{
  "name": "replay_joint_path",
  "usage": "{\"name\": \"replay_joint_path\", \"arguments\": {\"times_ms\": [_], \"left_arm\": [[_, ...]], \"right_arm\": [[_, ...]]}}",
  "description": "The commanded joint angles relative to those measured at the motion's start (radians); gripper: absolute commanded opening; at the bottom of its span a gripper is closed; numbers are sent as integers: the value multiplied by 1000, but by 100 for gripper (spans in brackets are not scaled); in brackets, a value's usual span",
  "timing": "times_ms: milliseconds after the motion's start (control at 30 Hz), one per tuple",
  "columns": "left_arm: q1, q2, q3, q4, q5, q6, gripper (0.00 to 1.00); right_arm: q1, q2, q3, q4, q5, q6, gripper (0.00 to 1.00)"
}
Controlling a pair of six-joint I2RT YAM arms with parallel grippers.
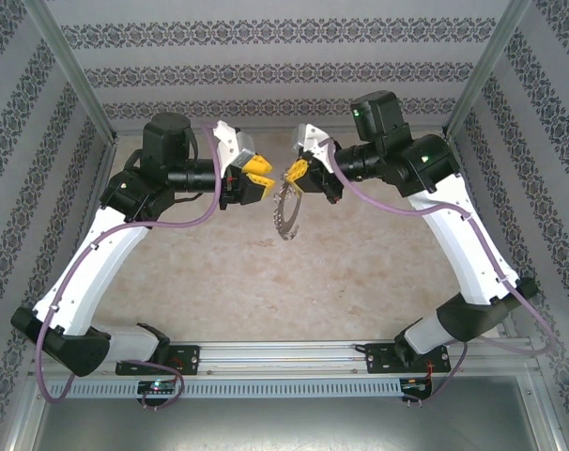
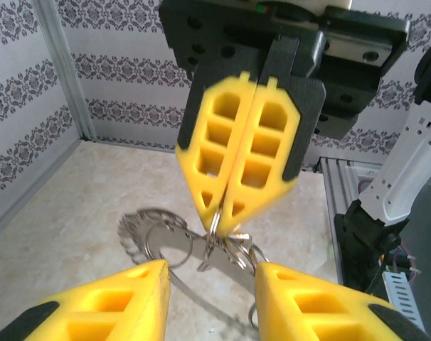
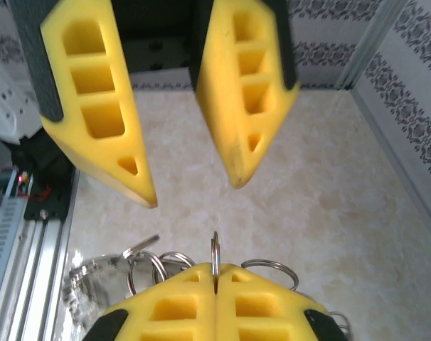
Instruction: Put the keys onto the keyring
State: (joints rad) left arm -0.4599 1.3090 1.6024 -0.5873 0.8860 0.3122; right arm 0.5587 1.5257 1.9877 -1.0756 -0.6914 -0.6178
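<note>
Keyring (image 1: 286, 211) dangles above beige marbled table (image 1: 360, 272), patterned walls (image 1: 266, 75) around.

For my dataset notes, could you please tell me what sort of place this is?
Probably a lab robot cell: damask-patterned grey wallpaper panels in silver aluminium frame posts enclose a beige marble-look tabletop, with a silver aluminium mounting rail at its near edge.

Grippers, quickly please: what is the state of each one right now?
Left gripper: open, holding nothing.
Right gripper: closed, pinching the keyring.
</note>
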Motion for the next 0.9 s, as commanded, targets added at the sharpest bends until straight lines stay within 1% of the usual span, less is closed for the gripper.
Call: {"name": "replay_joint_path", "arguments": {"times_ms": [0, 367, 533, 567, 633, 667, 867], "left_arm": [[-30, 20, 50, -100, -47, 98, 35], [-88, 60, 88, -175, -97, 149, 31], [-91, 60, 85, -168, -101, 152, 30], [-91, 60, 85, -165, -100, 149, 29], [-92, 62, 85, -159, -94, 146, 22], [-91, 61, 85, -155, -92, 143, 21], [-91, 71, 87, -145, -88, 142, 21]], "right_arm": [[21, 24, 40, -76, 55, -98, 0], [33, 29, 49, -75, 52, -96, 0], [35, 25, 50, -66, 37, -83, 0], [34, 26, 48, -64, 34, -79, 0], [35, 25, 47, -55, 28, -71, 0], [33, 25, 49, -52, 25, -67, 0], [32, 25, 47, -39, 14, -53, 0]]}}
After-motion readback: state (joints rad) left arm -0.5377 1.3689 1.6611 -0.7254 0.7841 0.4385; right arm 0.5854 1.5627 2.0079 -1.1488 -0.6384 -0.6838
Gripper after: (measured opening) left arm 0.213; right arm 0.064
